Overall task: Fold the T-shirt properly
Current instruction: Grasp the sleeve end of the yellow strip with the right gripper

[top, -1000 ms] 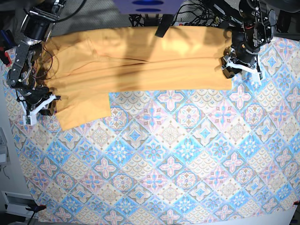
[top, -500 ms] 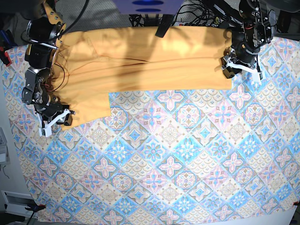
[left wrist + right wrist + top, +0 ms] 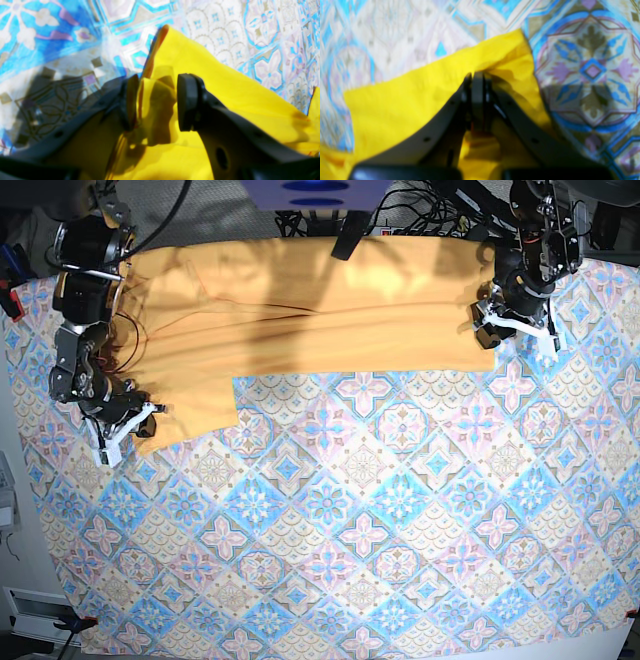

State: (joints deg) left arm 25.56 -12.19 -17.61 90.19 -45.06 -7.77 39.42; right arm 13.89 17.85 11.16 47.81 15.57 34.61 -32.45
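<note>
The T-shirt point(image 3: 300, 305) lies spread in a long yellow-orange band along the far edge of the tile-patterned cloth point(image 3: 380, 520), with one shorter flap hanging down toward the near side at the band's left end in the base view.

The right gripper point(image 3: 128, 428) sits at the lower corner of that flap, near the cloth's left edge. Its jaws are pressed together, and in its wrist view the fabric puckers right at the tips point(image 3: 477, 82) (a small fold of shirt appears pinched between them).

The left gripper point(image 3: 515, 330) rests at the other end of the band, by the cloth's far right corner. Its jaws stand partly apart, with a raised fold of the shirt point(image 3: 160, 100) between the two pads, touching the left-hand one.
</note>
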